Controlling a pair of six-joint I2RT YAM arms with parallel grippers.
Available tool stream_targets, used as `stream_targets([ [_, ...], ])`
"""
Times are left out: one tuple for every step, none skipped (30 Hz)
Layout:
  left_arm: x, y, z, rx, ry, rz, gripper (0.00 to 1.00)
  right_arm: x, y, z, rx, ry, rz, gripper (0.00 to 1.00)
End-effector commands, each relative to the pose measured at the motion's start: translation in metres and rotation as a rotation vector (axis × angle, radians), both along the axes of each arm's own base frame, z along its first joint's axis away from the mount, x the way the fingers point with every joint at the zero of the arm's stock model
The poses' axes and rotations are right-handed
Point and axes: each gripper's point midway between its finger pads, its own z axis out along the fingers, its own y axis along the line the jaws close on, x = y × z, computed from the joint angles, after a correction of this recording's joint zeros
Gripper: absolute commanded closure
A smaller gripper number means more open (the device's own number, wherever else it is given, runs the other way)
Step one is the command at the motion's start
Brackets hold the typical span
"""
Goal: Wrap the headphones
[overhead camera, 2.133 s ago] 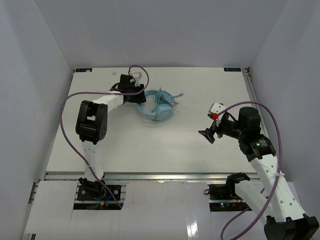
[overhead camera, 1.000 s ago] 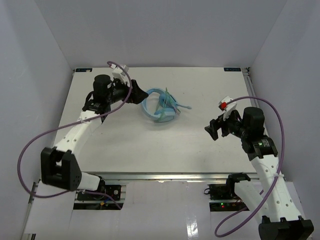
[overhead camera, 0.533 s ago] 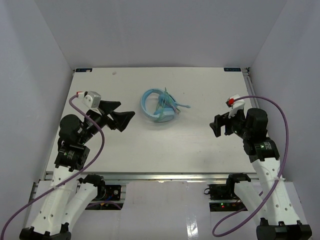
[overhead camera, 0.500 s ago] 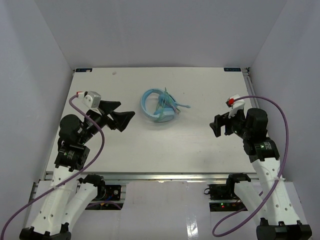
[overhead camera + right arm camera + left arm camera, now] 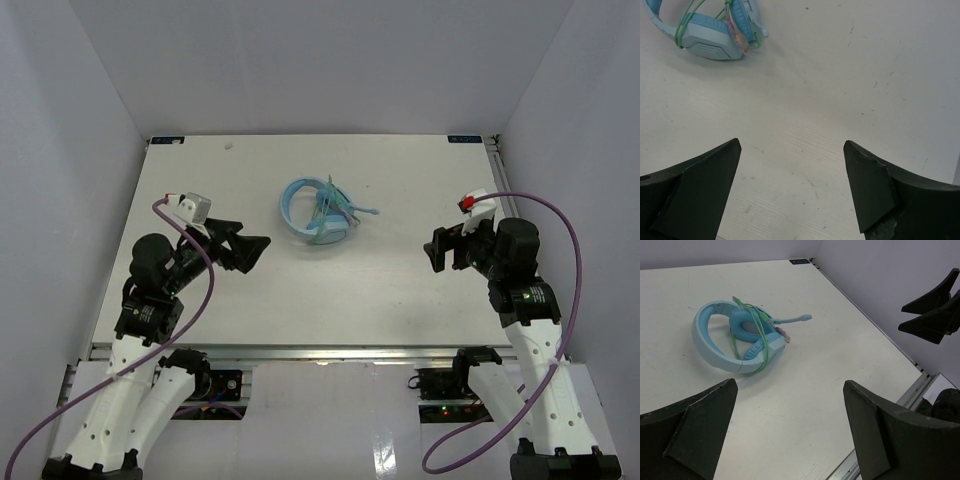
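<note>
On the worktop [image 5: 400, 180], toward its far edge, lie the headphones [image 5: 318, 215], with the green cable looped around the cups.
Both arms are folded low near their bases, wrists aimed inward at the headphones. The left claw [image 5: 252, 238] and right claw [image 5: 434, 252] gape wide, gripping nothing, each well apart from them.

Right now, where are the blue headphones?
In the top view the headphones lie on the table near its middle, touching neither arm. They are nearer the left gripper than the right gripper.
</note>
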Motion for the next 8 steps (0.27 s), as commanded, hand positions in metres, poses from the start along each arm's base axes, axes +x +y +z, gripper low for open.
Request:
stream_targets([
  [-0.0006, 0.0026, -0.004, 0.001, 0.008, 0.013, 0.02, 0.0035, -0.0014, 0.0204, 0.015, -0.058, -0.014, 0.1],
  [-0.0005, 0.0031, -0.0046, 0.003, 0.008, 0.015, 0.02, 0.0036, -0.0016, 0.0207, 0.015, -0.059, -0.015, 0.1],
  [-0.0006, 0.0034, -0.0057, 0.005, 0.01, 0.016, 0.02, 0.0036, -0.0016, 0.0213, 0.015, -0.061, -0.015, 0.1],
  [-0.0007, 0.0036, -0.0064, 0.006, 0.011, 0.017, 0.02, 0.0035, -0.0016, 0.0219, 0.015, -0.063, -0.015, 0.1],
  [-0.0009, 0.0036, -0.0062, 0.006, 0.011, 0.017, 0.02, 0.0034, -0.0016, 0.0222, 0.015, -0.063, -0.015, 0.1],
  [-0.0013, 0.0035, -0.0063, 0.006, 0.011, 0.016, 0.02, 0.0034, -0.0017, 0.0223, 0.016, -0.063, -0.016, 0.1],
  [-0.0016, 0.0034, -0.0063, 0.006, 0.011, 0.016, 0.02, 0.0033, -0.0019, 0.0225, 0.016, -0.064, -0.018, 0.1],
  [-0.0017, 0.0034, -0.0058, 0.005, 0.01, 0.016, 0.02, 0.0034, -0.0022, 0.0224, 0.017, -0.063, -0.021, 0.1],
])
